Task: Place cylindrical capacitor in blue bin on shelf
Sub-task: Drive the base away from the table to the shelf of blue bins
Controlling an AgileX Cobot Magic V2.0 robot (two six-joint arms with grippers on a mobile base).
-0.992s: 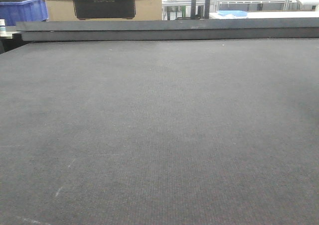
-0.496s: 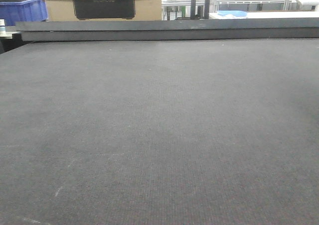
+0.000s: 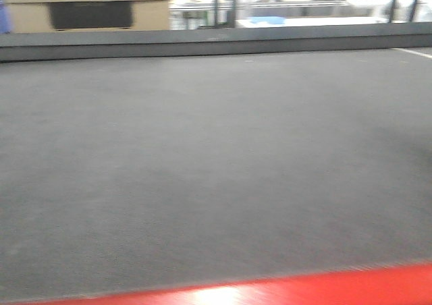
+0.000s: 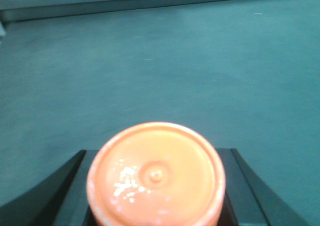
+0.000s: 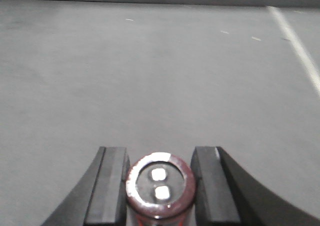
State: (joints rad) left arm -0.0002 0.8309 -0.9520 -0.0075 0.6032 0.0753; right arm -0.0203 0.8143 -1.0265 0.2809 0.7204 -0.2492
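Observation:
In the right wrist view my right gripper (image 5: 159, 155) is shut on the cylindrical capacitor (image 5: 159, 187). It is a dark red can, end-on, with a silver rim and two pale terminals, and a black finger (image 5: 107, 186) presses it on each side. In the left wrist view my left gripper (image 4: 157, 153) is shut on an orange round-ended cylinder (image 4: 156, 176), which hides most of the jaws. Both hang over a grey mat (image 3: 216, 163). The blue bin is almost out of view and the shelf is out of view. Neither gripper shows in the front view.
A red edge (image 3: 270, 293) runs along the bottom of the front view. A dark raised rail (image 3: 202, 43) bounds the mat at the back, with a cardboard box (image 3: 88, 5) behind it at the left. A white line (image 5: 300, 48) crosses the mat at the right.
The front view has shifted and blurred: the box and rail have slid left, the blue crate has almost left the frame, and the red edge has come in at the bottom.

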